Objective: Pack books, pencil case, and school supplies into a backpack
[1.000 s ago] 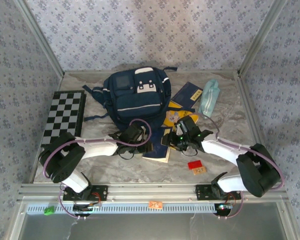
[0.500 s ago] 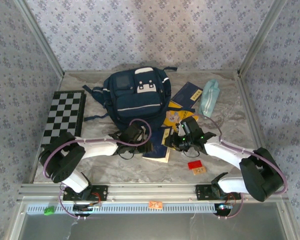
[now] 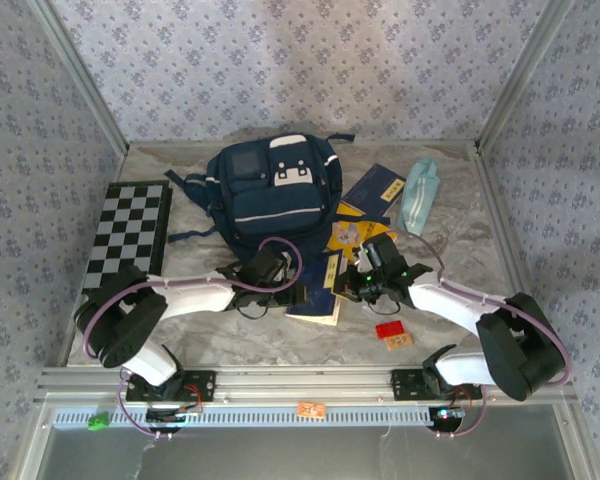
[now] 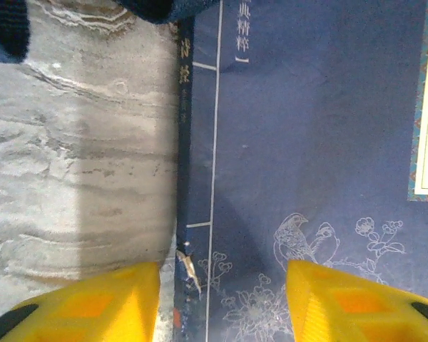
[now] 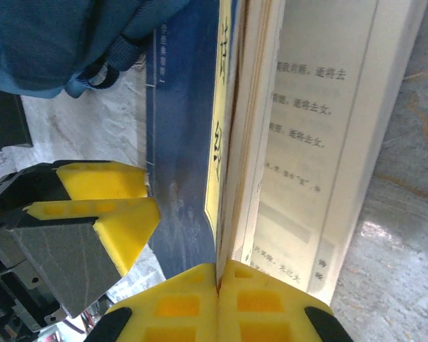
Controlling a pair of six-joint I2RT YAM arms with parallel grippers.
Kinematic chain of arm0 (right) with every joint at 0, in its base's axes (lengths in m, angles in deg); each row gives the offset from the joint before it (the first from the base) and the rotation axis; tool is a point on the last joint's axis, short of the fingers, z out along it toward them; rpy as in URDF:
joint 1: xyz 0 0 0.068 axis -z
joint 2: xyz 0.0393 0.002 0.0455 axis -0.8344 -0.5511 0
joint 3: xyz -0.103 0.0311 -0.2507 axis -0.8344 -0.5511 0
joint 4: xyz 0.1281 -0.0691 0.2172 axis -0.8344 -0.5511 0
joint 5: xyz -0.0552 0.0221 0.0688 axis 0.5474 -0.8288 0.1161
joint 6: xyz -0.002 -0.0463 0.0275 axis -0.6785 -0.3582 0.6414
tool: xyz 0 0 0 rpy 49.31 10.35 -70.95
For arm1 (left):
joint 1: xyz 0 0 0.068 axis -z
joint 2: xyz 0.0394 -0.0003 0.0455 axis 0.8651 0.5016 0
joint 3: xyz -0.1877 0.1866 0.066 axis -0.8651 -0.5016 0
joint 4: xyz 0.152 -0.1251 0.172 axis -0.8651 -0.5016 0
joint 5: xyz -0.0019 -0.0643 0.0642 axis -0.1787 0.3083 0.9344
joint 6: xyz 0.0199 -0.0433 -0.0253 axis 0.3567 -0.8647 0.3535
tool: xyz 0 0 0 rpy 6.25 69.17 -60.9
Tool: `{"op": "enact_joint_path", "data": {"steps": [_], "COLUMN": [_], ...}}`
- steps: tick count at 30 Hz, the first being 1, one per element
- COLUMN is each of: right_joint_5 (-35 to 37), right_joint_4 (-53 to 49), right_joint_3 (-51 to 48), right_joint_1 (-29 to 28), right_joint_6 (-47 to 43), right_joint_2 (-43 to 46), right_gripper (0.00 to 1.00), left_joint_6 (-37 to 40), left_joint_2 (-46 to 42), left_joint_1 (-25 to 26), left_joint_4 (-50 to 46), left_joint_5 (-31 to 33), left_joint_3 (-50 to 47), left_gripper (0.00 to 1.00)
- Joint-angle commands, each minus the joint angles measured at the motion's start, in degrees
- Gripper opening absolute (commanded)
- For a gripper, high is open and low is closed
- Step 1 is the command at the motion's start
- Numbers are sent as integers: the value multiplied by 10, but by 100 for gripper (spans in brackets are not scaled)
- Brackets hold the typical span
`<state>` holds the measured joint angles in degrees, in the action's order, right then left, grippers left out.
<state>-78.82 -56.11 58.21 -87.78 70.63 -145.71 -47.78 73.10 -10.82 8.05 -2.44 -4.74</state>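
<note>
On the table (image 4: pixel 78 142), right jaws pinch a navy book (image 5: pixel 180 114); left jaws spread over its spine.

The left arm (image 3: pixel 195 293) and the right arm (image 3: pixel 450 298) have smooth white shells and big, rounded black joints. A thin purple cable (image 3: pixel 280 241) runs in loops along each one. The left gripper (image 4: pixel 221 306) and the right gripper (image 5: pixel 217 299) have bright yellow plastic fingers (image 4: pixel 93 306) with shallow square hollows, on dark grey bodies.
</note>
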Motion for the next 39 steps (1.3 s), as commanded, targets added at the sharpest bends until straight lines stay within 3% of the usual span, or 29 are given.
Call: {"op": "enact_joint_path", "data": {"steps": [1, 5, 11, 17, 24, 28, 33, 39], "right_joint_5": [-29, -56, -97, -140, -151, -149, -144, -140], "right_joint_4": [-14, -17, -11, -12, -6, 31, 89, 119], "right_joint_3": [-5, -2, 1, 30, 73, 86, 49, -21], "right_joint_1": [10, 16, 34, 36, 28, 10, 2, 25], "right_joint_6": [-5, 5, 26, 38, 37, 32, 44, 38], "right_joint_2": [37, 81, 133, 148, 175, 147, 102, 72], "right_gripper": [0, 0, 0, 0, 0, 0, 0, 0], "left_joint_6": [-3, -30, -79, -145, -139, -158, -182, -199], "left_joint_2": [-46, -103, -159, -168, -205, -212, -193, -163], "left_joint_1": [-11, -45, -72, -85, -107, -116, -116, -116], "left_joint_4": [-10, 3, 47, 109, 80, 125, 174, 228], "left_joint_5": [-14, -74, -146, -156, -164, -183, -189, -190], "left_joint_3": [-11, -36, -54, -80, -84, -106, -123, -145], "left_gripper": [54, 60, 77, 78, 84, 86, 86, 77]}}
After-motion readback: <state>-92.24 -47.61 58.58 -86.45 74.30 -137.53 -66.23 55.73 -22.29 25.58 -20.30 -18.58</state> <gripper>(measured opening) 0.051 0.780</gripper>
